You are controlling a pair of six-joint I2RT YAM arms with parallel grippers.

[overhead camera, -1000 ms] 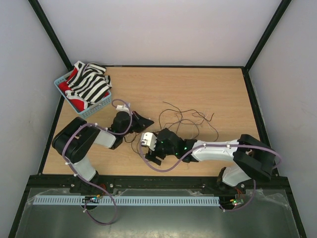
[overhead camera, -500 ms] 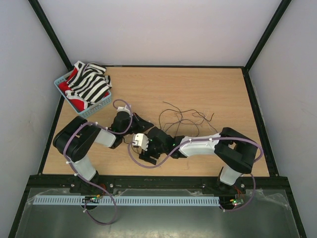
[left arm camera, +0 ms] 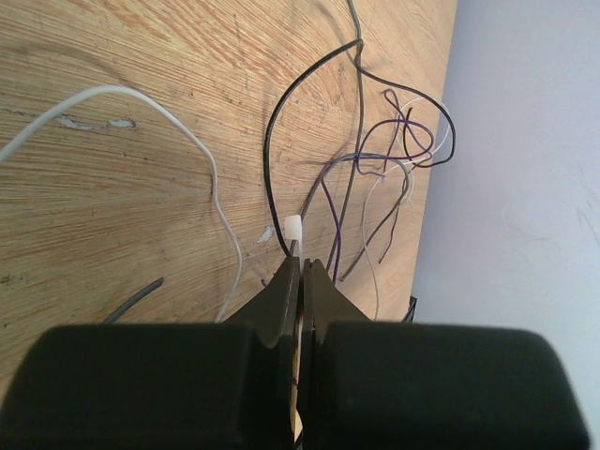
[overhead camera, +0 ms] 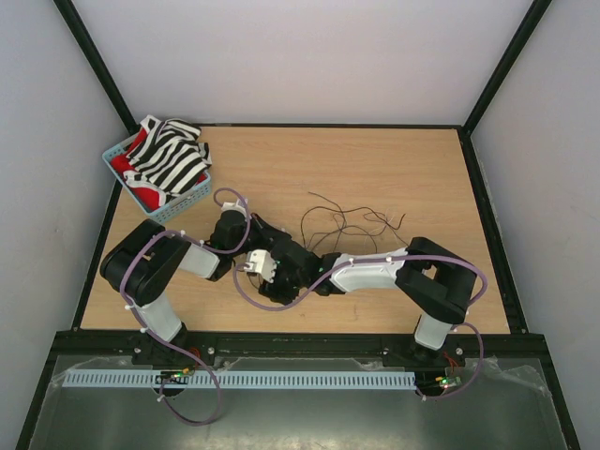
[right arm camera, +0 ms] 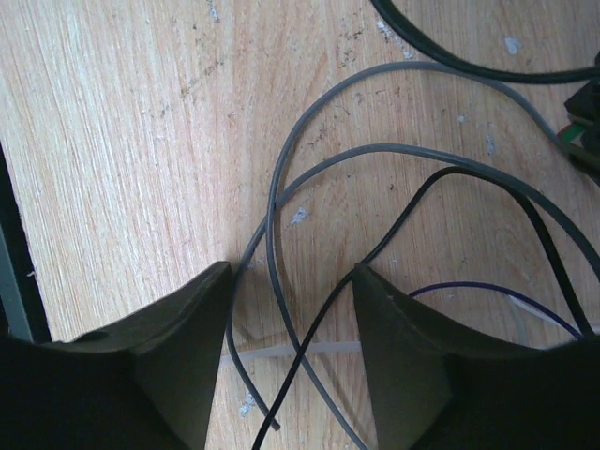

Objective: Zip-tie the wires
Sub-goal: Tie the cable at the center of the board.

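Wires [overhead camera: 352,225]: thin dark and pale strands, loose tangle on bench [overhead camera: 394,159] at frame centre; left pincer [left arm camera: 302,267] pressed together on pale zip tie [left arm camera: 292,228]; right pincer [right arm camera: 292,272] apart, straddling several strands at tangle's lower left.

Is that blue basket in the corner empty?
No, the basket holds black-and-white striped cloth and some red fabric.

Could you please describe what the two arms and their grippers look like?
Both arms have black joint housings and white link covers: the left arm, the right arm. A thin purple cable loops along each. The right wrist carries a white block. The left gripper and right gripper have matte black, wedge-shaped fingers tapering to blunt tips.
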